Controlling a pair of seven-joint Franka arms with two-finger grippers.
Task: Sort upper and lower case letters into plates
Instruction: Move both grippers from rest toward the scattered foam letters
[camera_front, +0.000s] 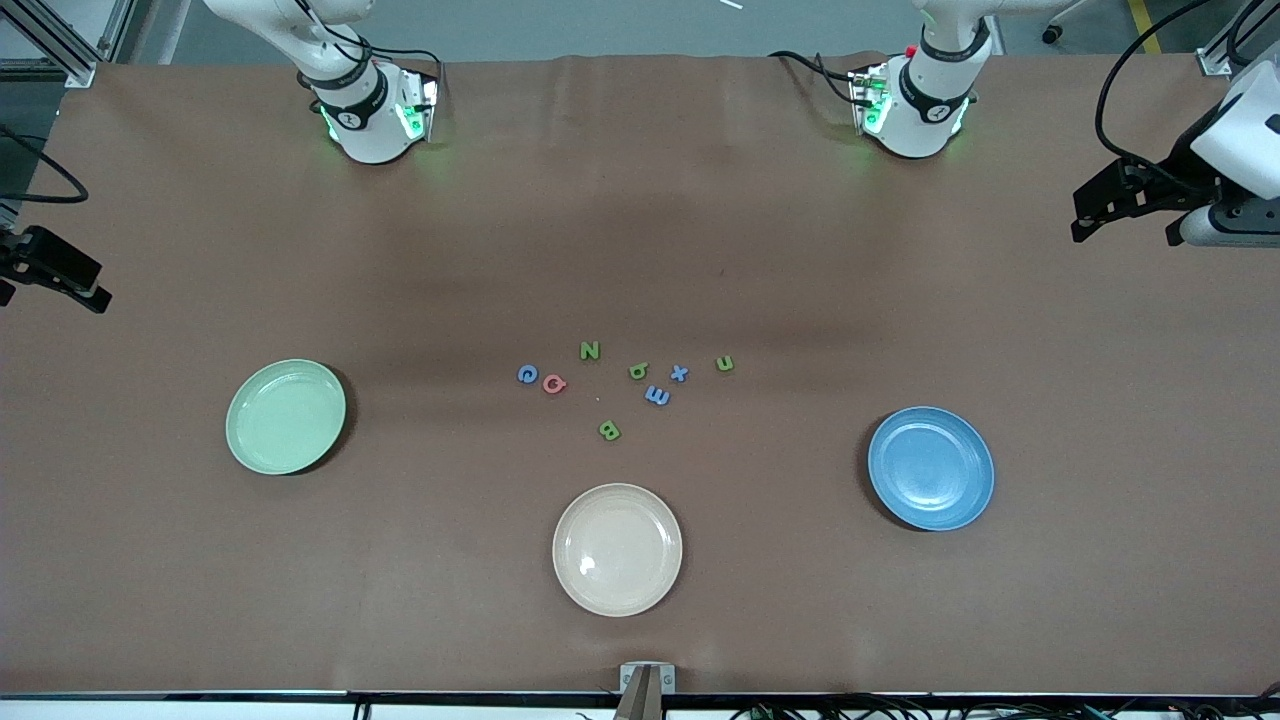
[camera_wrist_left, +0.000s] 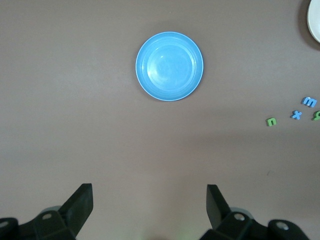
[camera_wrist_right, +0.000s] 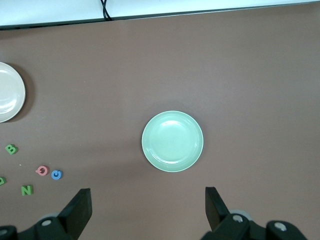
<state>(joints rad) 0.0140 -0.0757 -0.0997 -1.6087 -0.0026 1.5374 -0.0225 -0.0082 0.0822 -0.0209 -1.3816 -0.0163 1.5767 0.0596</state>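
Several tiny letters lie loose mid-table: blue C (camera_front: 527, 374), pink Q (camera_front: 554, 383), green N (camera_front: 589, 350), green B (camera_front: 609, 430), blue m (camera_front: 657, 396), blue x (camera_front: 679, 373) and green n (camera_front: 725, 364) among them. The mint green plate (camera_front: 286, 416) lies toward the right arm's end, the blue plate (camera_front: 931, 467) toward the left arm's end; nothing lies in either. My left gripper (camera_wrist_left: 150, 200) hangs open high over the table near the blue plate (camera_wrist_left: 169, 66). My right gripper (camera_wrist_right: 147, 202) hangs open high near the mint plate (camera_wrist_right: 172, 141). Neither holds anything.
A cream-beige plate (camera_front: 617, 549) with nothing in it lies nearer the front camera than the letters. Both arm bases stand along the table's edge farthest from the camera. A small camera mount (camera_front: 646, 680) sits at the nearest edge.
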